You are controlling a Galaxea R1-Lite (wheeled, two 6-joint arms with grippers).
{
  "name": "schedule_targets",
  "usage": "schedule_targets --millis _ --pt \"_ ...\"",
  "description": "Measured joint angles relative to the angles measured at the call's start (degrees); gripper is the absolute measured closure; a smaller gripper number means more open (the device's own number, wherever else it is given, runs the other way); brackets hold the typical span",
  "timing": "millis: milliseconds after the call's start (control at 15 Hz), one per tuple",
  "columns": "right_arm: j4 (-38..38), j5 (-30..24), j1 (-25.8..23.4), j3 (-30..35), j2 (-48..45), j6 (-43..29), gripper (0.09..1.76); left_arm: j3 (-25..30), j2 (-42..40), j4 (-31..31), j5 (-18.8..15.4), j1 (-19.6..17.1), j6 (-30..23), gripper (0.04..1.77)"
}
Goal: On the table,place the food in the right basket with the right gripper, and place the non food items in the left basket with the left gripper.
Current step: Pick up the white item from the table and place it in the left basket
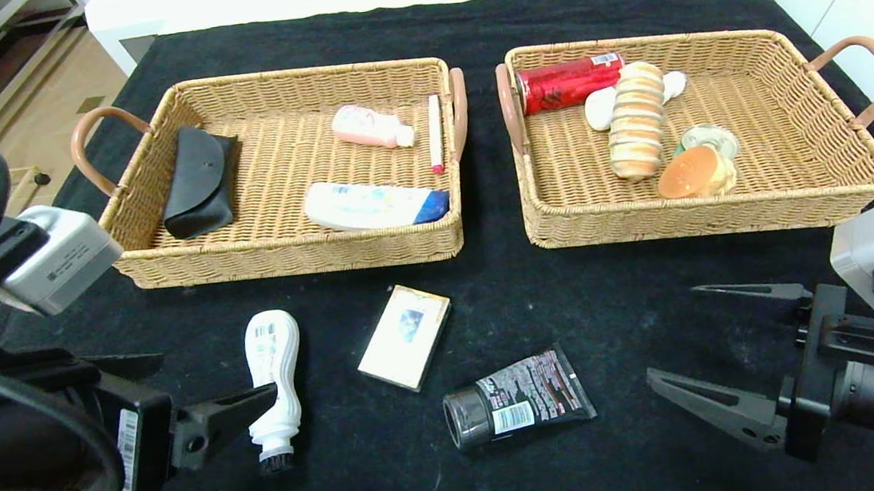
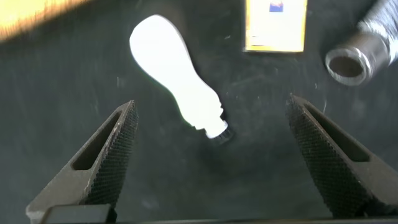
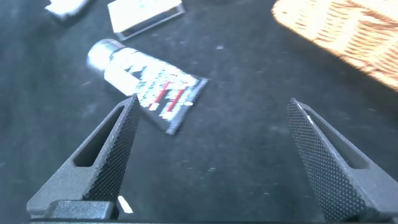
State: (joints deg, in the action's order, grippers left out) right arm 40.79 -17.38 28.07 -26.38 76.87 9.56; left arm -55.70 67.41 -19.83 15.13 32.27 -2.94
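Three non-food items lie on the black cloth in front of the baskets: a white bottle with a black cap [image 1: 274, 373] [image 2: 177, 78], a flat cream box [image 1: 406, 337] [image 2: 275, 25], and a black tube [image 1: 517, 406] [image 3: 146, 78]. My left gripper [image 1: 218, 371] [image 2: 211, 102] hangs open just short of the white bottle's cap end, with nothing between its fingers. My right gripper [image 1: 671, 333] [image 3: 212, 99] stands open over bare cloth to the right of the black tube. The left basket [image 1: 294, 255] holds a black case, a pink bottle, a pen and a white tube. The right basket [image 1: 707, 215] holds a red can, stacked buns and a burger.
Both wicker baskets stand side by side at the back, with a narrow gap between their handles [image 1: 480, 109]. The table's left edge [image 1: 109, 92] drops to a wooden floor. A corner of the right basket [image 3: 348, 31] shows in the right wrist view.
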Motion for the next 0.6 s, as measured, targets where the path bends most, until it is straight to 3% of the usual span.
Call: schedule_targets --millis 333,533,600 --pt "0.99 0.0 -0.84 0.2 -0.94 -0.06 0.14 -8.24 8.27 -8.77 2.58 -0.6 -16.76 0.09" --pt "1.07 0.0 -1.34 0.5 -1.38 -0.06 0.14 -8.79 11.74 -9.16 1.33 -2.95 -19.14 0.09" --pt "1.1 0.02 -1.56 0.54 -1.49 -0.06 0.14 -8.58 12.54 -9.13 -0.5 -3.96 -19.19 0.09"
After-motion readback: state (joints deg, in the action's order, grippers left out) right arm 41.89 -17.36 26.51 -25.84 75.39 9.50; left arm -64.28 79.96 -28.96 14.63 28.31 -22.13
